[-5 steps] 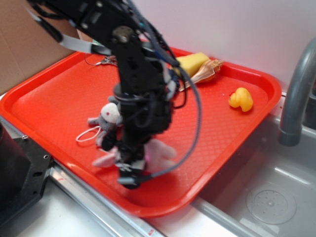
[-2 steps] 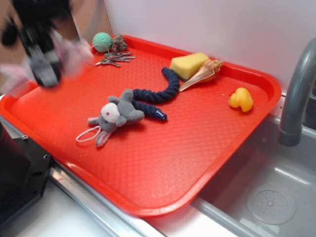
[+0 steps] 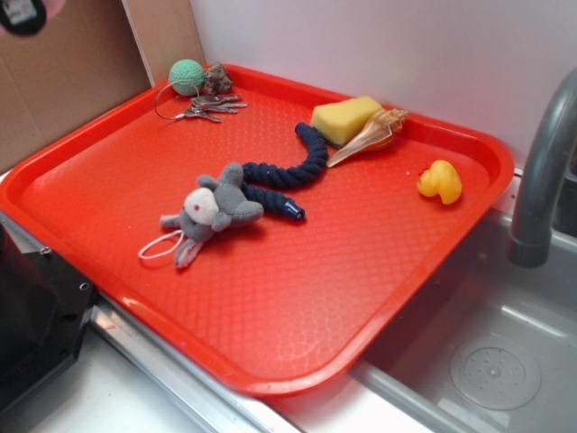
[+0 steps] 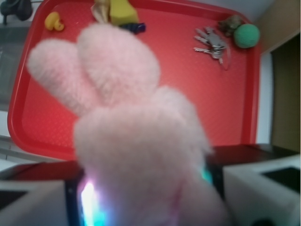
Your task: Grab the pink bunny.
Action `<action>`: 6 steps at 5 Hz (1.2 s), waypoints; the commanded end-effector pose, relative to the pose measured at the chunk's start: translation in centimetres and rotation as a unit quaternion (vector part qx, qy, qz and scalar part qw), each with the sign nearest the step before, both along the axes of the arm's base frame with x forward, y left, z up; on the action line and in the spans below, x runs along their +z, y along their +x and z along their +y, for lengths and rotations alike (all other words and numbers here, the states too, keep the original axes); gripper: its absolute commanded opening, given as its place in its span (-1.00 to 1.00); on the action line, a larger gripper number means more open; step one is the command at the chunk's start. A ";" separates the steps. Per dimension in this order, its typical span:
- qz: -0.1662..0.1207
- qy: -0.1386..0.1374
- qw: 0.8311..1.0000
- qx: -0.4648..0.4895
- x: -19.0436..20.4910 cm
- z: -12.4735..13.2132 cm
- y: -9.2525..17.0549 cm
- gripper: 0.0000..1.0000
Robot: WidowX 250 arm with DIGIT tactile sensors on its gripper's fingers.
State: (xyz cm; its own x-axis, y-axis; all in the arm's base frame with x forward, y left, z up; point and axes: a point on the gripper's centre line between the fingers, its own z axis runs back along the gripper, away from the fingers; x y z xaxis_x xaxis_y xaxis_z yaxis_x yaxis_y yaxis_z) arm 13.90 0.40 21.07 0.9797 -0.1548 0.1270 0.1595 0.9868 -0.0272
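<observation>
In the wrist view the pink bunny (image 4: 141, 141) fills the middle, blurred and close, its two long ears pointing up and left. My gripper (image 4: 145, 190) is shut on its body, one dark finger on each side, high above the red tray (image 4: 225, 108). In the exterior view only a black bit of the gripper (image 3: 22, 13) shows at the top left corner, beyond the tray's left end, with a sliver of pink beside it; the rest of the bunny is out of frame there.
On the red tray (image 3: 297, 298) lie a grey plush animal (image 3: 212, 212), a navy rope toy (image 3: 288, 171), a yellow sponge (image 3: 344, 117), a shell (image 3: 374, 133), a yellow duck (image 3: 441, 181), keys (image 3: 209, 106) and a green ball (image 3: 187, 76). A grey faucet (image 3: 541, 180) and sink stand right.
My arm has lifted the pink bunny off the tray's front, next to the grey plush, and swung it up and left, almost out of the exterior view. The grey plush stays put.
</observation>
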 end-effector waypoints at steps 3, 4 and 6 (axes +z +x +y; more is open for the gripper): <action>0.088 0.013 0.994 0.066 -1.4 -2.5 2.0 -1.00; 0.065 0.033 0.996 0.059 -0.6 -3.0 1.9 -1.00; 0.038 0.034 0.998 0.020 -1.0 -3.4 1.8 -1.00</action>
